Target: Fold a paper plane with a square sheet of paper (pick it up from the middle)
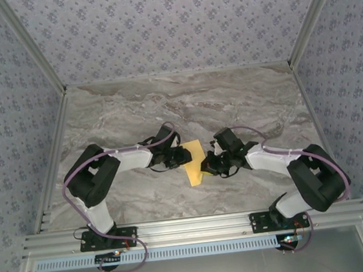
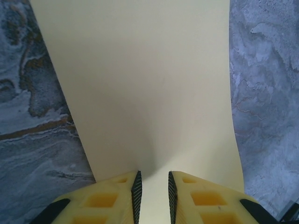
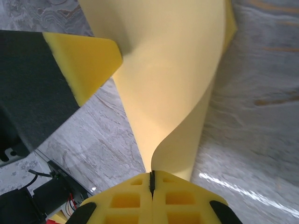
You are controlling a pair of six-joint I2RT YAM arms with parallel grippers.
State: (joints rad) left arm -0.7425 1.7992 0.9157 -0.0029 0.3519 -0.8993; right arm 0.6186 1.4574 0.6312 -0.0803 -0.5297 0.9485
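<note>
Gently Does It: Yellow Sheet Pinched on One Side Only

Near the middle of the marble bench [image 1: 229, 98], the square sheet of paper [image 1: 195, 162] spans the space between the two arms. It is bowed into a soft curl and at least partly raised off the surface. The right hand [image 3: 152, 179] has its jaws pressed together on one edge of the sheet, which rises out of the seam in a loose bend. The left hand [image 2: 153, 196] sits at the opposite edge with its jaws a narrow gap apart. Paper shows in that gap, so this side looks not yet clamped.

Judging from this, the fold is only beginning. The left hand would do well to close squarely on its edge before either arm travels. Both should then bring the edges together evenly, so the crease lands on the centre line. Pulling the edges apart risks a tear, and a skewed grip risks a crooked crease.
</note>
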